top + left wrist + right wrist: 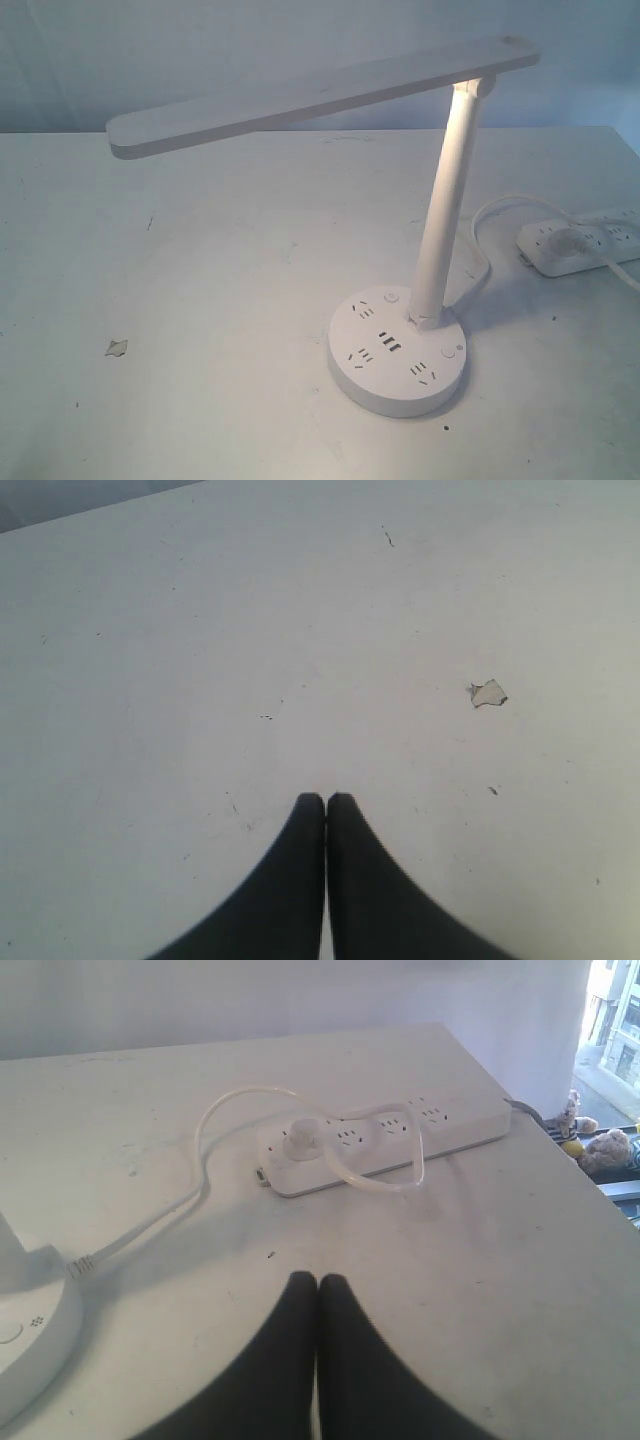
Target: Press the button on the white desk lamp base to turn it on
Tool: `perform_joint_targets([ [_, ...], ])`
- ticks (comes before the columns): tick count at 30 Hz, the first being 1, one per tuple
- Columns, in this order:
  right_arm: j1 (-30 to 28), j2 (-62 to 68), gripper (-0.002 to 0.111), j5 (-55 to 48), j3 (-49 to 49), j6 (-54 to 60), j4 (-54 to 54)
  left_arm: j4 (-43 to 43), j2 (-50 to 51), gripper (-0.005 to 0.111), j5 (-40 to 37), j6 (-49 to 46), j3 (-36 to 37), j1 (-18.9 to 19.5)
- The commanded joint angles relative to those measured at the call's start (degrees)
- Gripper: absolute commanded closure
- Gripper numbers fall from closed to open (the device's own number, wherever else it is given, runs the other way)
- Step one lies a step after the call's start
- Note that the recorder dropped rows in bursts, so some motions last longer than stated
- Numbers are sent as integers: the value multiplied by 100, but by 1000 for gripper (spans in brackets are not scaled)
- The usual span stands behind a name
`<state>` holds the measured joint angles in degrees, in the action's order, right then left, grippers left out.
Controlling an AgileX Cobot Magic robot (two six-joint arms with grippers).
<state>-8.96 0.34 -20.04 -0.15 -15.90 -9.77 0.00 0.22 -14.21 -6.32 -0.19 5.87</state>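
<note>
The white desk lamp stands right of centre in the exterior view, with its long flat head (320, 95) reaching left from a slanted pole (447, 215). A warm glow shows on the pole just under the head. The white desk lamp base (398, 350) is a round disc with outlet slots, dark USB ports (388, 344) and two small round buttons (391, 297) (449, 352). Neither gripper appears in the exterior view. My left gripper (326, 798) is shut over bare table. My right gripper (317, 1278) is shut, apart from the base (35, 1330), whose rim shows at the frame's edge.
A long white power strip (580, 245) (390, 1140) lies behind the base on the right, with the lamp's cord (490, 215) looping to it. A small chip (116, 347) (488, 693) marks the table at the left. The table edge (560, 1160) runs just past the strip.
</note>
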Motion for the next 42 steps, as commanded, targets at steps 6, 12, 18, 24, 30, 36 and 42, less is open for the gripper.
perform_joint_targets([
  [6, -14, -34, 108, -10, 15, -31, 3, -33, -22, 107, 11, 6, 19, -51],
  [12, -14, -34, 108, -10, 15, -31, -9, -33, -22, 107, 11, 6, 19, -51],
  [18, -14, -34, 108, -10, 15, -31, -9, -33, -22, 107, 11, 6, 19, -51],
  [24, -14, -34, 108, -10, 15, -31, -9, -33, -22, 107, 11, 6, 19, -51],
  [30, -14, -34, 108, -10, 15, -31, -9, -33, -22, 107, 11, 6, 19, -51],
  [36, -14, -34, 108, -10, 15, 25, -9, -33, -22, 107, 11, 6, 19, -51],
  [42, -14, -34, 108, -10, 15, 45, -9, -33, -22, 107, 11, 6, 19, -51],
])
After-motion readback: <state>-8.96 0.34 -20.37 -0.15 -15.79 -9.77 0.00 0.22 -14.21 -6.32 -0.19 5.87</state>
